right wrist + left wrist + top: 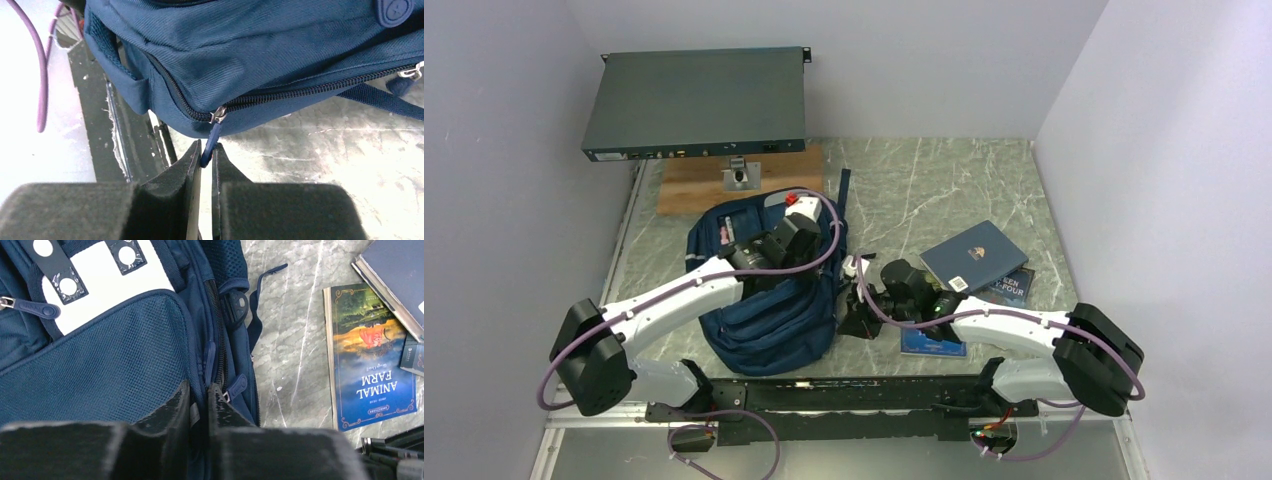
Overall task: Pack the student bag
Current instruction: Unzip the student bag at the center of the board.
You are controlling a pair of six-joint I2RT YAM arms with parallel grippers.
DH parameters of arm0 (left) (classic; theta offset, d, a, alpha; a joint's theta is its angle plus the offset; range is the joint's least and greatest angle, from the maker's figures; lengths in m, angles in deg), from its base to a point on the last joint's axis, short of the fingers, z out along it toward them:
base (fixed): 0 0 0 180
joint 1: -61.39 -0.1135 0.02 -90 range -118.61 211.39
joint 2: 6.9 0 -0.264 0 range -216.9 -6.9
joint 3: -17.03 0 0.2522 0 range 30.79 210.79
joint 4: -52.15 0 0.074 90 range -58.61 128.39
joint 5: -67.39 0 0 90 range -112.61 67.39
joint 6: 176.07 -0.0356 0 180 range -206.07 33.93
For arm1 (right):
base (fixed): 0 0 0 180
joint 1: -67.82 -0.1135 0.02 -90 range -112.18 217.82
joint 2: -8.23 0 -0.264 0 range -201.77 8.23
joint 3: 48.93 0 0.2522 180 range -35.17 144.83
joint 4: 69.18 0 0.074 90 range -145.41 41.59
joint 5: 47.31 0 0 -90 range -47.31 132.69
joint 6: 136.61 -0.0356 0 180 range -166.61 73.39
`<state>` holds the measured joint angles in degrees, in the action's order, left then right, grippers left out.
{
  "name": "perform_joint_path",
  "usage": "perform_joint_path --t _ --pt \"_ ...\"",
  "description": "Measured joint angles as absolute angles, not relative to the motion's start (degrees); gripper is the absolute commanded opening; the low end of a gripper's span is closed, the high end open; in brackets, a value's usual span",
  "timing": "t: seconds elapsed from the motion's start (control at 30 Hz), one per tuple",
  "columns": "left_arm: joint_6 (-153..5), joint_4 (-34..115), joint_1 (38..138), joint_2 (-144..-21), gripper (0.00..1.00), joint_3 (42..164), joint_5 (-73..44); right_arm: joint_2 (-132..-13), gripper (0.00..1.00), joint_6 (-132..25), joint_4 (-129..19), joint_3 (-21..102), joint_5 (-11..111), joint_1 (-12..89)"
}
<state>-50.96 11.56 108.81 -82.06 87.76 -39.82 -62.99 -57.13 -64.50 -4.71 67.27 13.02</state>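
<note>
**Student bag** (769, 320): navy woven fabric with a mesh front pocket and a white patch. It lies slumped at 9 o'clock of centre on the grey-veined, marble-look table (924, 190).

**Left gripper** (199, 396): black, rough-textured fingers pressed almost together, pinching the bag's fabric beside the zip.

**Right gripper** (205, 152): at the bag's 3 o'clock edge, its fingers pinching the flat blue zip pull (214, 134).

**At 3 o'clock of the table:** a glossy Animal Farm paperback (372, 360) lies partly under a matte navy book (974, 257).
</note>
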Motion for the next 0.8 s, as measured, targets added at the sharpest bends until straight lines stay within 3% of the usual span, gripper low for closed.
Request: perform_joint_path --t 0.13,0.23,0.57,0.7,0.8 --pt "-53.1 12.1 108.2 -81.6 0.73 88.3 -37.5 -62.6 0.00 -60.4 -65.9 -5.6 71.8 16.1" --pt "-53.5 14.1 107.5 -76.9 0.85 85.8 -35.5 -61.0 0.00 -62.4 -66.4 -7.5 75.5 18.7" --pt "-51.3 16.2 112.0 -58.3 0.78 74.7 -26.4 -58.2 0.00 -66.6 -62.4 -6.8 83.2 23.2" --pt "-51.1 19.5 115.0 -55.2 0.84 68.9 -24.3 -60.9 0.03 -70.9 -63.6 -6.3 88.4 23.2" --pt "-50.9 20.8 115.0 -56.4 0.90 68.1 -23.9 -62.7 0.00 -72.8 -63.7 -6.3 89.8 23.2"
